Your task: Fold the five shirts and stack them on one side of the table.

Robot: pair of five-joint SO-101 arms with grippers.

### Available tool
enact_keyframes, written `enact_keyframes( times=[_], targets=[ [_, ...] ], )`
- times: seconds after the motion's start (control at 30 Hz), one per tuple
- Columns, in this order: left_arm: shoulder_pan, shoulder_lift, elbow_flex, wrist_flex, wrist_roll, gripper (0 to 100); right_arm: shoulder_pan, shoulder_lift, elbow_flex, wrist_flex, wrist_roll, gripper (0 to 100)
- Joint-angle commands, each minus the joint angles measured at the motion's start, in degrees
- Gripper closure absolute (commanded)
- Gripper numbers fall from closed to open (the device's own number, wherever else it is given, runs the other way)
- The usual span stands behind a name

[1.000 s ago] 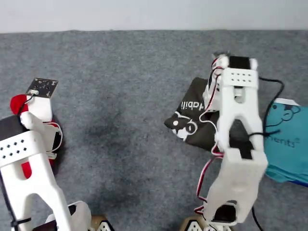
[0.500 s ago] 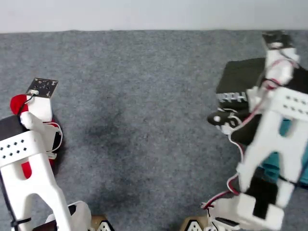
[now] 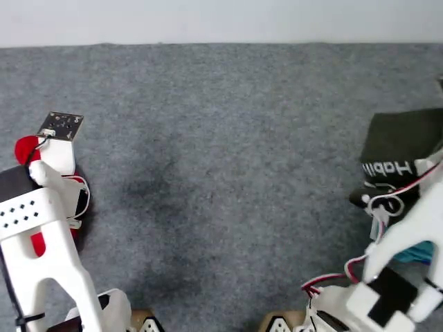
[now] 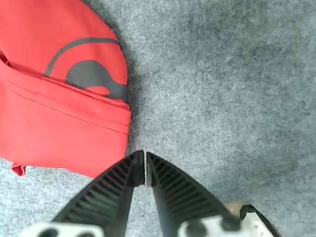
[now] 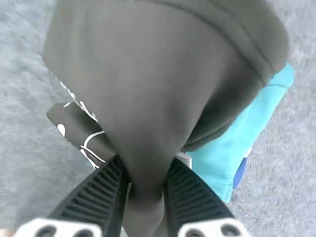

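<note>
Two arms stand at the lower edge of the high view, the left arm (image 3: 41, 228) in the lower left corner and the right arm (image 3: 405, 238) in the lower right. The worktop (image 3: 221, 138) is covered in grey, felt-like cloth that runs up to a pale wall (image 3: 221, 21) along the top of the frame. The left pincer (image 4: 145, 168) has its jaws together with nothing between them, above bare grey cloth just beside a red shirt (image 4: 59, 98) with a dark print, which lies at the left edge of the frame. The right pincer (image 5: 143, 173) is clamped on a bunched fold of a dark shirt (image 5: 163, 74) with white print at the right edge. That shirt drapes away from the jaws over a teal shirt (image 5: 232, 148) lying on the worktop.
</note>
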Motion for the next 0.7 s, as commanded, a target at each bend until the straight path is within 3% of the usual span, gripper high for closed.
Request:
enact_keyframes(
  times=[0.0,0.23,0.37,0.47,0.67],
  targets=[
    [0.26,-2.11,-0.57,1.05,-0.53,99,4.00,2.86,-0.53,-3.56,2.20,99.1],
    [0.26,-2.11,-0.57,1.05,-0.53,99,6.46,11.82,-0.53,-10.07,6.07,98.4],
    [0.26,-2.11,-0.57,1.05,-0.53,99,6.55,13.23,-1.93,-11.21,6.42,84.6],
    [0.26,-2.11,-0.57,0.97,-0.53,99,7.16,10.95,-4.84,-10.95,0.97,73.1],
    [0.26,-2.11,-0.57,0.97,-0.53,99,7.08,3.74,-6.59,-8.92,-1.05,71.9]
  ],
)
